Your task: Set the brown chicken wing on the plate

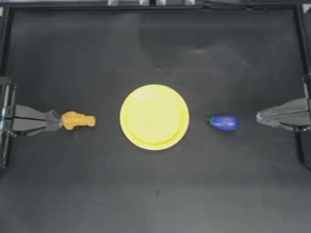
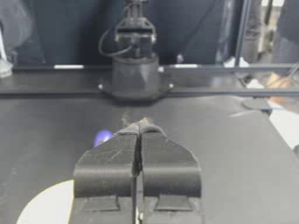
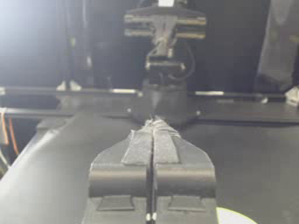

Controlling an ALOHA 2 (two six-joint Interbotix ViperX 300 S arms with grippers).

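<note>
Yellow and round, the flat raised-rim plate (image 1: 154, 117) sits at the middle of the dark table (image 1: 152, 195), empty, with the task not yet begun. The small lumpy orange-brown toy chicken wing (image 1: 77, 120) lies on the table left of the plate, clear of its rim, and just beside the tips of the left gripper (image 1: 59, 120), which sits drawn back at the table's left edge. Its jaws are pressed together, as the left wrist view shows, and pinch nothing. Right of the plate lies a blue rounded eggplant-like toy with a green tip (image 1: 223, 122), and beyond it the right gripper (image 1: 260, 117) waits at the table's right edge, its jaws likewise pressed together on nothing. The step in hand looks like the reach for the wing: the left jaws would need to spread, close around the piece and carry it the short way over the plate's near rim. Open table lies all round the plate, and nothing stands between wing and plate.
</note>
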